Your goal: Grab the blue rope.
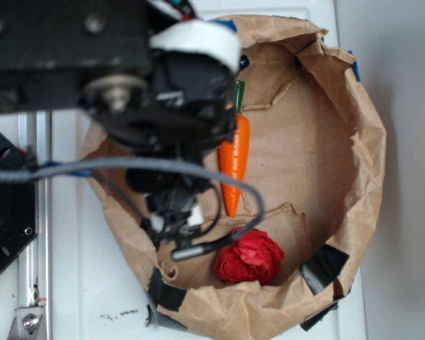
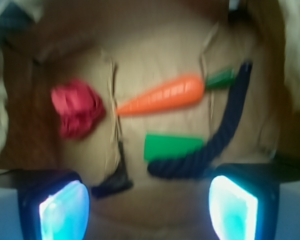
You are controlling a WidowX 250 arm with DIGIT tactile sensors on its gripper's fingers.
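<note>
The blue rope [image 2: 217, 137] is a thick dark navy twisted cord lying in a curve on the brown paper floor. It runs from beside the carrot's green top down to below the green wedge block [image 2: 171, 146]. In the exterior view the arm hides it. My gripper [image 2: 149, 205] is open and empty, with its glowing fingers [image 2: 233, 206] wide apart. The rope's near end lies just ahead of the gap, toward the right finger. In the exterior view the gripper [image 1: 171, 219] hangs over the left part of the paper bowl.
An orange carrot [image 2: 162, 96] [image 1: 235, 159] lies mid-floor. A crumpled red cloth ball [image 2: 76, 108] [image 1: 248, 258] sits to one side. The raised brown paper wall [image 1: 361, 142] rings everything. A dark scrap [image 2: 115, 180] lies near the left finger.
</note>
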